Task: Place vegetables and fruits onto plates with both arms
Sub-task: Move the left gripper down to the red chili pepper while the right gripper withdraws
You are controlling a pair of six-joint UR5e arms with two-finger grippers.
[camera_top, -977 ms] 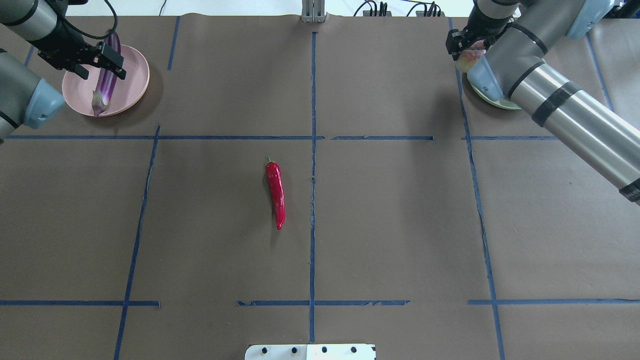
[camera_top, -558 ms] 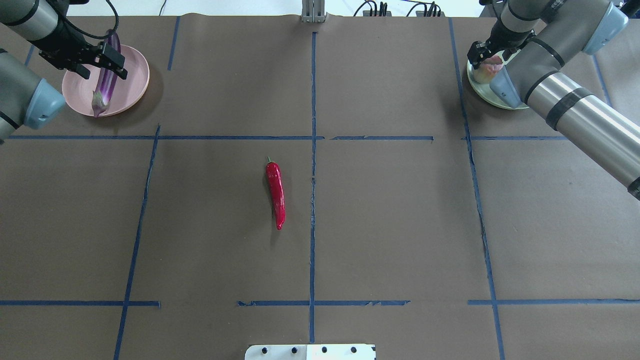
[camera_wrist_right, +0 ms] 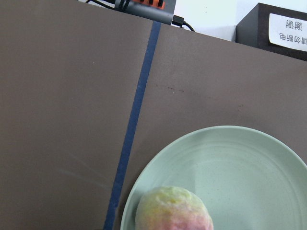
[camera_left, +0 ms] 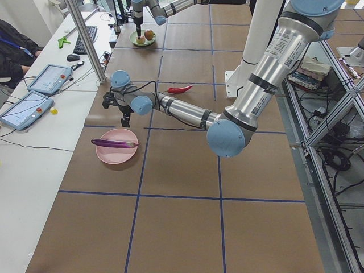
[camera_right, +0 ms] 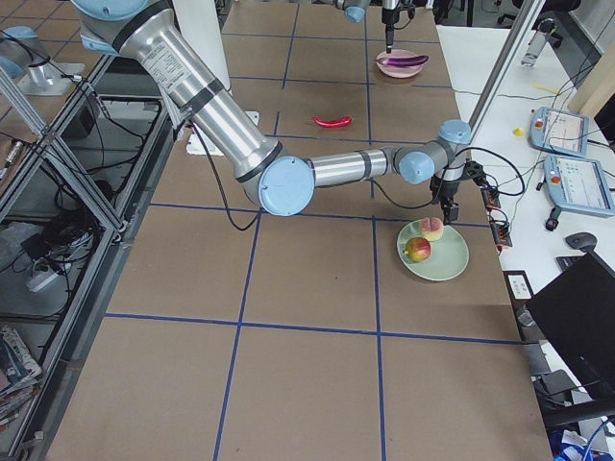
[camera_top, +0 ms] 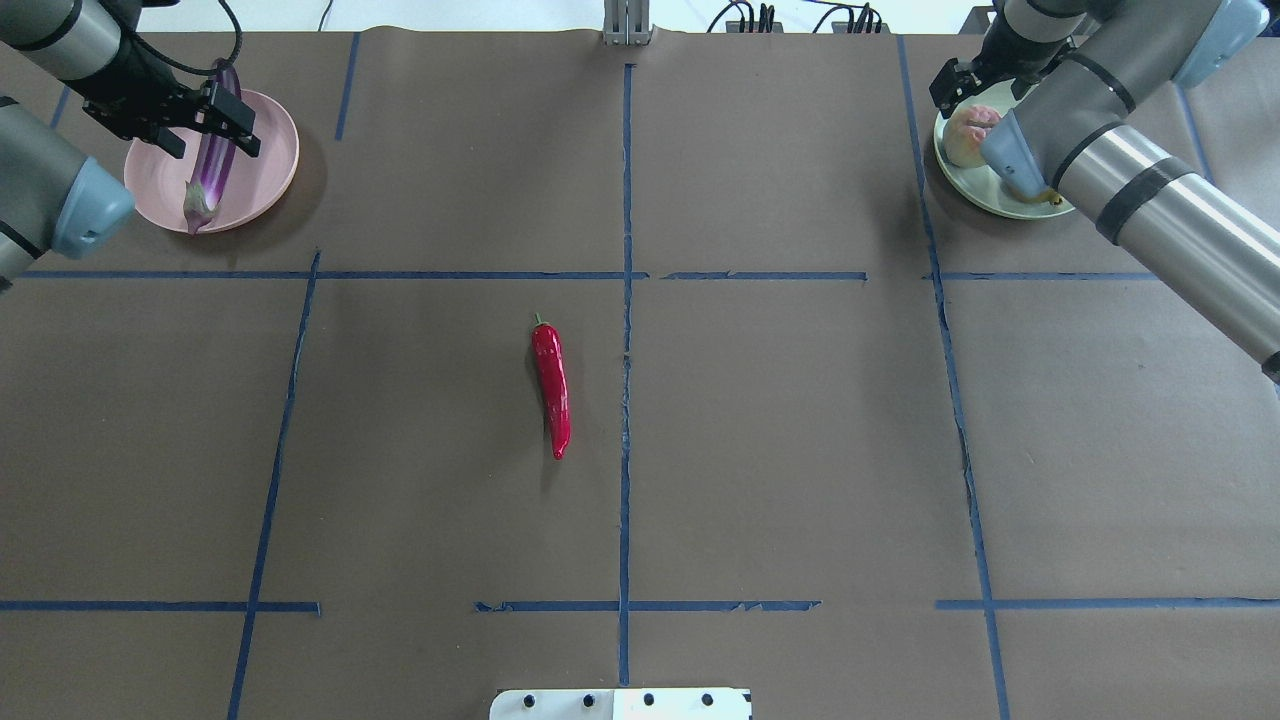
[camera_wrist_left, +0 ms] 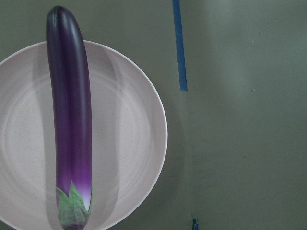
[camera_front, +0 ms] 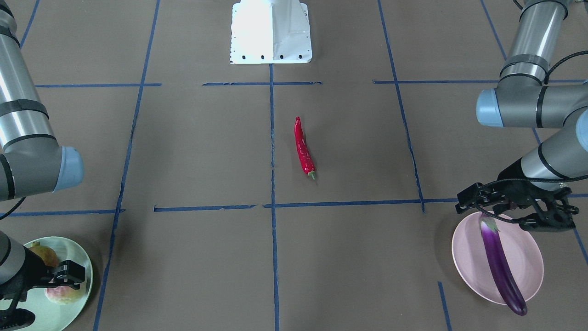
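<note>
paper of a dull brown covers the whole table [camera_top: 800, 450], crossed by blue tape lines [camera_top: 625, 200]. on my screen the silver-grey left arm [camera_front: 533, 101] reaches to the far left corner. its black left gripper [camera_front: 513, 209] hovers over the pale pink round plate [camera_front: 528, 248], jaws apart, nothing between them. the silver-grey right arm [camera_top: 1150, 200] reaches to the far right corner. its black right gripper [camera_front: 43, 294] hangs just above the pale mint green round plate [camera_front: 76, 257], jaws spread, gripping nothing. i see the long glossy purple eggplant [camera_front: 498, 262] lying flat on the pink plate, green cap toward the robot, dark tip overhanging the rim. on the green plate sit the pink-and-yellow peach-like fruit [camera_front: 66, 294], under the gripper, and the round red-yellow pomegranate [camera_front: 43, 255] beside it. the thin red chili pepper [camera_top: 551, 390] lies on bare paper near the table's middle, just beside the centre tape line, well apart from both plates.
</note>
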